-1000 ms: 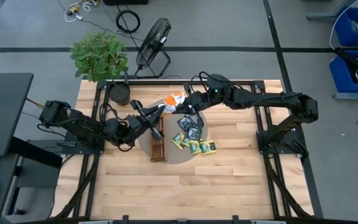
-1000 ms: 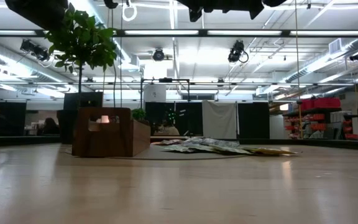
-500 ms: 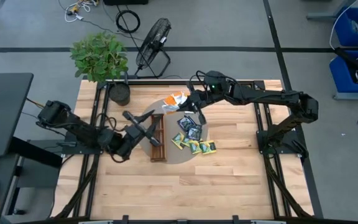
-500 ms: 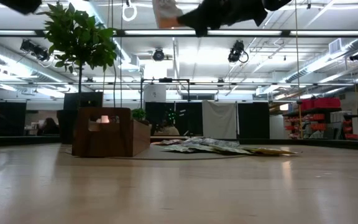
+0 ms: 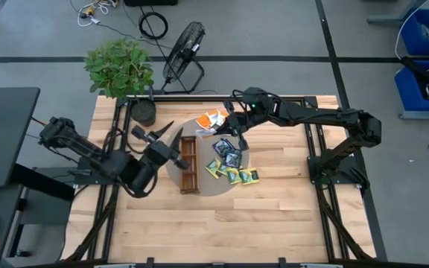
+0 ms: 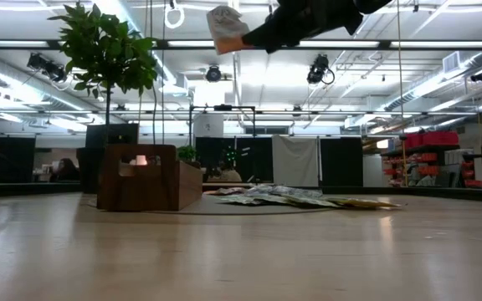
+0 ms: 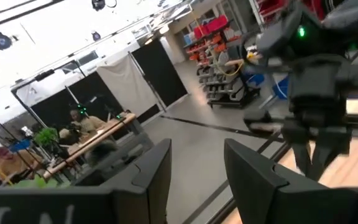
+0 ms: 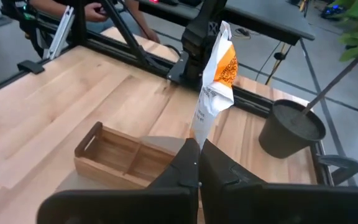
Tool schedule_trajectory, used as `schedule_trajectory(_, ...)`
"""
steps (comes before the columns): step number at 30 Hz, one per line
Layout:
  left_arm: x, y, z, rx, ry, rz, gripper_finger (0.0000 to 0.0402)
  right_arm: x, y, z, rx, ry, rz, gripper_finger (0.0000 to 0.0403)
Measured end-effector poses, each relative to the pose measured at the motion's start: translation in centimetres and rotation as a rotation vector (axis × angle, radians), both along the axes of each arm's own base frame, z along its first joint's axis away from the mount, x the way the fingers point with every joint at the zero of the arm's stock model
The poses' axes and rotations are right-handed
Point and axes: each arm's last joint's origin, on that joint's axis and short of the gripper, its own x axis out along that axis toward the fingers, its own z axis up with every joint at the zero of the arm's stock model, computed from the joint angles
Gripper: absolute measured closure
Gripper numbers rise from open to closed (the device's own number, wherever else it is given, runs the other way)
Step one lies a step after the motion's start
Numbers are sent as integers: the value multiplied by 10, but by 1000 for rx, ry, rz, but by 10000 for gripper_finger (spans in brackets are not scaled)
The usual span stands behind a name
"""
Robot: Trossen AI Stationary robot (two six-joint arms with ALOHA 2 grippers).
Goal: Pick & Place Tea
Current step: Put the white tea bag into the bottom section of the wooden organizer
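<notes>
From above, we see the right gripper [image 5: 224, 126] pinching an orange-and-white sachet [image 5: 213, 119] just beyond the wooden tray [image 5: 190, 164]; the other sachets [image 5: 232, 165] lie beside the tray.

At table level, the sachet [image 6: 223, 28] hangs high from that gripper [image 6: 245, 38].

The left gripper [image 7: 194, 171], fingers apart and empty, points away.

From the right wrist, the sachet [image 8: 216, 87] stands clamped upright above the tray [image 8: 126, 158].

- A light wooden plank table [image 5: 274, 216] carried a round grey mat [image 5: 171, 165].
- A potted green plant [image 5: 119, 68] stood at its far left corner.
</notes>
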Motion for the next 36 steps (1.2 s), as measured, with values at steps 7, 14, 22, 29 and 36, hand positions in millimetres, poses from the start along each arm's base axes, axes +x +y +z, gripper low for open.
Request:
schedule_trajectory(7,14,25,23,127,-16,-95,263,0,0,0,-19,-3,8,403)
schedule_trajectory(14,37,72,50,209,-111,-453,294,-1,0,-2,-1,25,3,403)
schedule_trajectory(22,27,139,86,-125,-93,-642,309,-3,1,-6,12,62,3,403)
schedule_trajectory(29,29,172,59,-536,104,-781,301,-2,0,-5,0,50,6,403)
schedule_trajectory(36,57,181,17,-703,286,-712,259,-2,0,-5,1,51,4,403)
